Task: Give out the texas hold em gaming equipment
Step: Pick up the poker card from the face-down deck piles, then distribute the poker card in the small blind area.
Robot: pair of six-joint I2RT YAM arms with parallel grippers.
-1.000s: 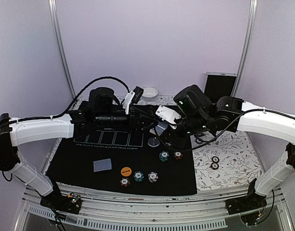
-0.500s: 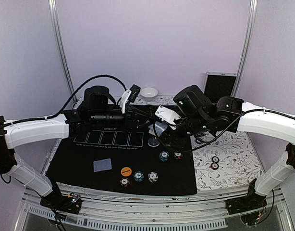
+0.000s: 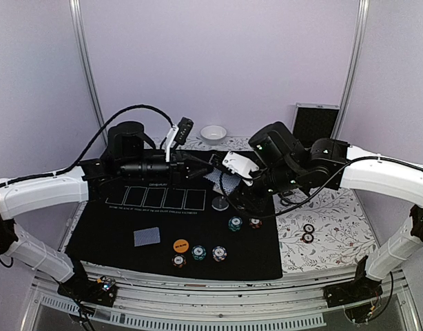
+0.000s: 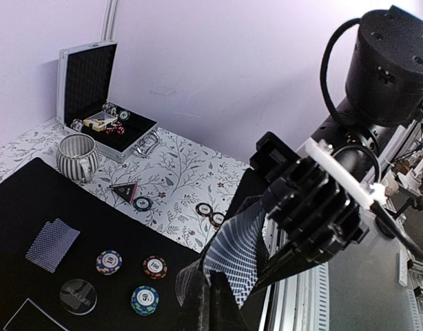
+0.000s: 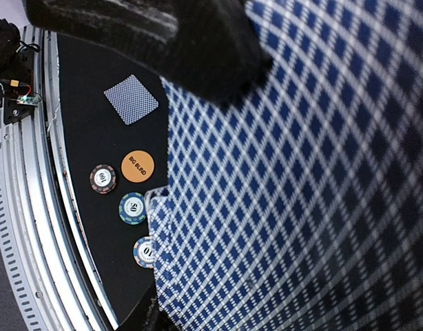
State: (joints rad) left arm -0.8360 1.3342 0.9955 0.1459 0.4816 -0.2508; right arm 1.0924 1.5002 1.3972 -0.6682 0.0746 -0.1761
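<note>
Pinching the lower corner of the playing cards (image 4: pixel 232 249), the left pincer (image 4: pixel 210 309) is clenched tight. The right pincer (image 3: pixel 233 186) grasps the same cards, whose blue-and-white diamond backs show, in mid-air above the black mat (image 3: pixel 256 252) on the desk (image 3: pixel 325 210). On the mat below, an orange disc (image 5: pixel 138 166) reads "BIG BLIND". Just beside it a dark chip (image 5: pixel 103 178) is marked "100" and a green chip (image 5: pixel 132 207) "50". The mat's white print is too small to read.

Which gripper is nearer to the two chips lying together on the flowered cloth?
Right. The right gripper, holding the cards, is left of the two chips; the left gripper closes on the cards from farther left.
</note>
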